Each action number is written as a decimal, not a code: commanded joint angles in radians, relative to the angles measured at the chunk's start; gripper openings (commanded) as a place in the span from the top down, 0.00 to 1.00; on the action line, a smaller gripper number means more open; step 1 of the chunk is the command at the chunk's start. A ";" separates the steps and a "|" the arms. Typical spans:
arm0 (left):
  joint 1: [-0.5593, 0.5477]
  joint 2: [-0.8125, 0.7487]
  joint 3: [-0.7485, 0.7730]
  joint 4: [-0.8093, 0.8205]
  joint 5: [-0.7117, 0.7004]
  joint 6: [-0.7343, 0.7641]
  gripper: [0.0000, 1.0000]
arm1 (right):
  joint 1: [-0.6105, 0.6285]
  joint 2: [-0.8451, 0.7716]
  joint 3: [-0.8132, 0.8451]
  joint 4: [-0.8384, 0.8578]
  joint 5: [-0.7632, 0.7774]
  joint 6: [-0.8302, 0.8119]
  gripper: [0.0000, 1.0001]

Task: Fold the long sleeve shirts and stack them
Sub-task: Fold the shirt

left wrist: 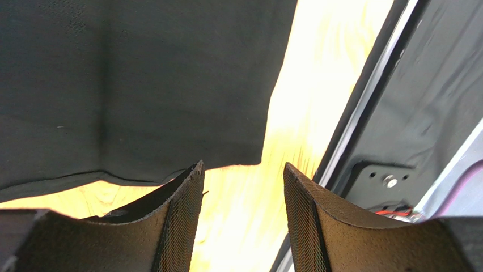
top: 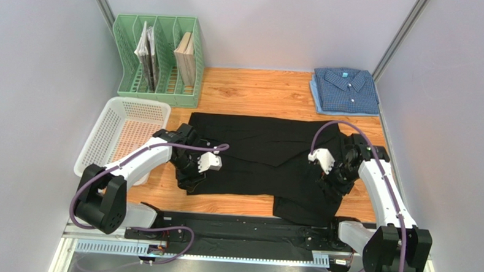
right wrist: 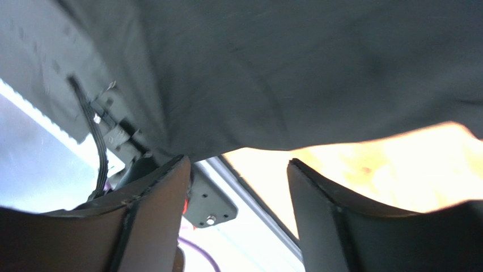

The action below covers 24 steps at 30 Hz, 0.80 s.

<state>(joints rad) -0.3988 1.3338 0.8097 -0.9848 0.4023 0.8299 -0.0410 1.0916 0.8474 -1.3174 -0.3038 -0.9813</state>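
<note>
The black shirt [top: 262, 152] is lying spread out flat in the middle of the table [top: 253, 87]. We are judging that it is laid open like this so that its sides can be folded in, and one part at the near right is hanging over the table edge. The blue shirt [top: 344, 90] is sitting already folded in the far right corner, probably waiting as the base of the stack. The left gripper [left wrist: 242, 170] is hovering low at the near left corner of the black shirt, and its fingers are standing apart with only bare wood between them, so it is holding nothing. The right gripper [right wrist: 238, 164] is pointing at the near right hem, its fingers also apart and empty, with the cloth edge just ahead. Both arms are reaching inward from their bases, with the wrists tipping down toward the cloth.
</note>
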 commanded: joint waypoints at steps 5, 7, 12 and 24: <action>-0.049 0.033 0.011 0.087 -0.128 0.045 0.40 | 0.254 0.054 -0.041 -0.022 0.008 0.029 0.31; -0.051 0.034 0.013 0.107 -0.141 0.031 0.40 | 0.298 0.097 -0.038 -0.011 0.017 0.070 0.36; -0.046 0.012 0.014 0.117 -0.114 -0.020 0.41 | 0.424 0.146 -0.037 0.046 0.115 0.187 0.41; 0.060 -0.094 0.026 0.172 -0.017 -0.058 0.41 | 0.688 0.295 -0.021 0.076 0.299 0.409 0.42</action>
<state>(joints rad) -0.3851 1.2793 0.8001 -0.8627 0.3237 0.8051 0.5999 1.3701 0.7967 -1.2686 -0.0948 -0.6765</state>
